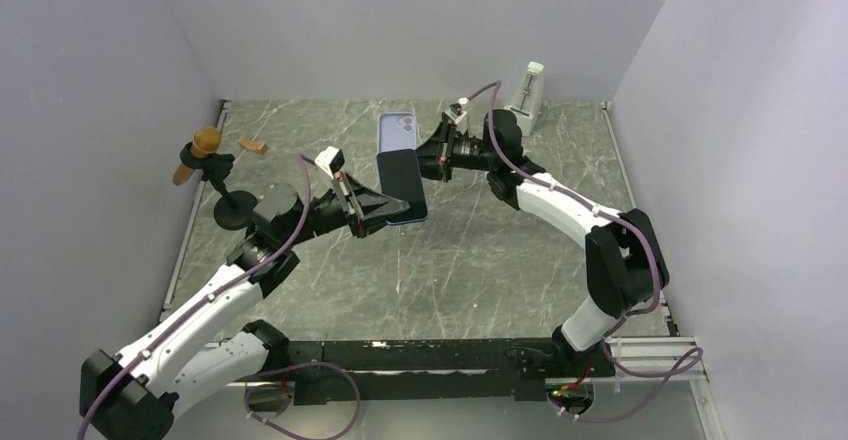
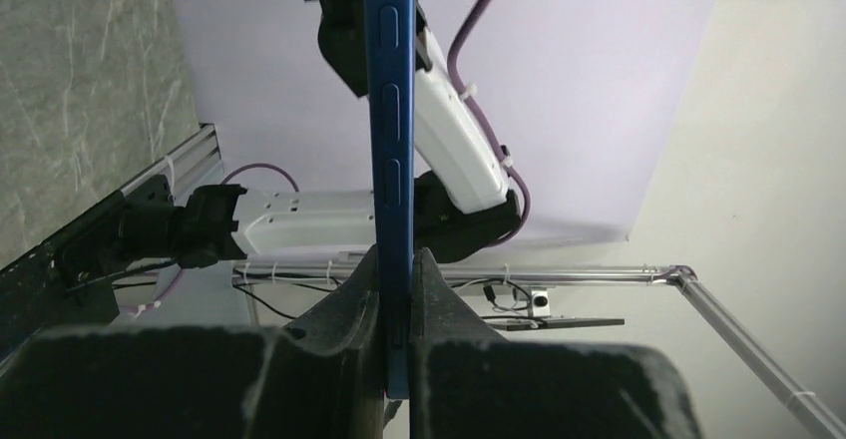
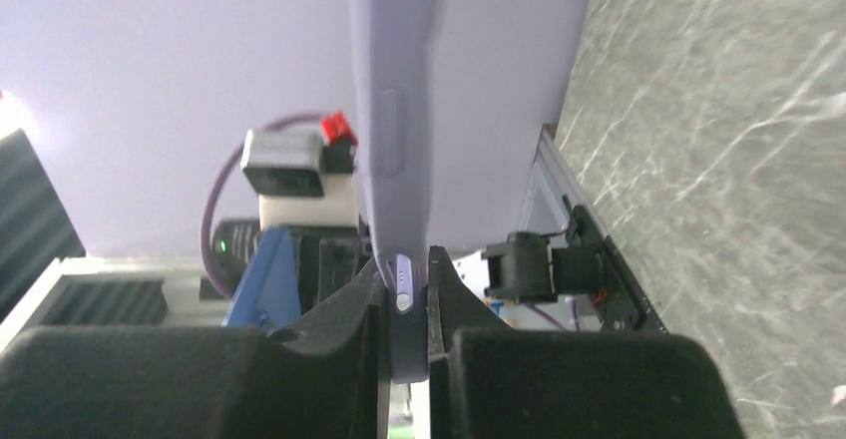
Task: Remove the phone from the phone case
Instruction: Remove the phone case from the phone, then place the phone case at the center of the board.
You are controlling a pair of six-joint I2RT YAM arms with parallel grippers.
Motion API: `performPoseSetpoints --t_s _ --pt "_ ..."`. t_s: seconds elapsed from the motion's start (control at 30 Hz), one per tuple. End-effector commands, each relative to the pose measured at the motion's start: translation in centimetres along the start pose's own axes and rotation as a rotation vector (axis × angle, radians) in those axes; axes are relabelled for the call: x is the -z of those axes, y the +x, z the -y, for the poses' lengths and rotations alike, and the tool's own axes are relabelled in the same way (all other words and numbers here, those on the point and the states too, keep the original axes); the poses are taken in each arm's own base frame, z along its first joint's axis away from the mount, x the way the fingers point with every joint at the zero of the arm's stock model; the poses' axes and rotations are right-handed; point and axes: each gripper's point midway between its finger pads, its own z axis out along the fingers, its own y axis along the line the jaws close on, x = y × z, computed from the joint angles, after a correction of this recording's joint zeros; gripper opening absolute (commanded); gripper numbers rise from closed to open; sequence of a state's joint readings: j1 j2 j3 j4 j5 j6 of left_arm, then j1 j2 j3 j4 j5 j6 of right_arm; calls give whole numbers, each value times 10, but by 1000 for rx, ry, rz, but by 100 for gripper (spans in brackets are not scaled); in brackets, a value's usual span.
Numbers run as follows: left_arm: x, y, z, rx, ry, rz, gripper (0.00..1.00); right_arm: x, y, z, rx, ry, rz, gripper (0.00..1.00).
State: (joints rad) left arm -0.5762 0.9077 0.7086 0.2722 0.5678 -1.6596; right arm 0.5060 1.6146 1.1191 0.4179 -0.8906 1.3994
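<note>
**Phone case** (image 1: pixel 396 132): pale lavender shell with a dark camera cutout at its far corner. It is held off the table (image 1: pixel 450 260) at centre far, with its open inside facing the overhead camera. In the right wrist view the case (image 3: pixel 399 80) is seen edge-on, running straight up out of the fingers, with moulded button bumps along its side.

**Right gripper** (image 1: pixel 427 155): reaches in from the right and is closed on the near right edge of the case. In the right wrist view the gripper (image 3: pixel 404 294) has both fingers pressed flat against the shell with no gap.

**Phone** (image 1: pixel 402 185): dark screen and blue frame, out of the case, held off the table just near of it. In the overhead view it hides roughly the case's near half. Whether they touch cannot be told. In the left wrist view the phone (image 2: pixel 389 110) stands edge-on, showing its side buttons.

**Left gripper** (image 1: pixel 385 205): comes in from the left and is clamped on the phone's near end. In the left wrist view the gripper (image 2: pixel 397 294) has its fingers tight on both faces.

**Other items**
- Brown object on a black stand (image 1: pixel 205 145), far left.
- Small orange piece (image 1: pixel 253 144), beside the stand.
- White upright stand (image 1: pixel 527 90), far right.
</note>
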Motion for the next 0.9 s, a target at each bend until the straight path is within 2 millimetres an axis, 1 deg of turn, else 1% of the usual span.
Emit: performPoseSetpoints --t_s 0.0,0.03,0.1,0.17,0.23,0.3,0.33,0.37,0.43,0.53,0.57,0.63,0.73,0.77,0.87 --pt "19 7 17 -45 87 22 0 13 -31 14 -24 56 100 0" --pt "21 4 14 -36 83 35 0 16 -31 30 -44 96 98 0" --pt "25 0 10 -23 86 52 0 22 -21 67 -95 193 75 0" --pt "27 0 8 -30 76 45 0 30 -3 101 -140 275 52 0" --pt "28 6 7 -74 34 21 0 42 16 128 -172 331 47 0" --pt "33 11 8 -119 -16 9 0 55 35 143 -190 366 58 0" --pt "38 9 11 -139 -21 21 0 62 41 153 -203 390 72 0" --pt "43 6 15 -158 -15 38 0 68 46 158 -204 406 86 0" --pt "51 -3 20 -193 -17 63 0 83 48 168 -208 448 132 0" --pt "54 -2 18 -227 -74 21 0 111 33 173 -217 487 250 0" --pt "54 2 20 -244 -74 -10 0 124 26 177 -229 501 300 0" --pt "54 6 29 -282 -48 -40 0 152 11 185 -266 550 405 0" --pt "58 6 39 -332 -63 -68 0 206 -13 202 -351 627 590 0" --pt "59 6 42 -344 -71 -77 0 228 -21 210 -393 649 665 0" --pt "62 7 49 -378 -80 -94 0 284 -43 221 -499 631 881 0"
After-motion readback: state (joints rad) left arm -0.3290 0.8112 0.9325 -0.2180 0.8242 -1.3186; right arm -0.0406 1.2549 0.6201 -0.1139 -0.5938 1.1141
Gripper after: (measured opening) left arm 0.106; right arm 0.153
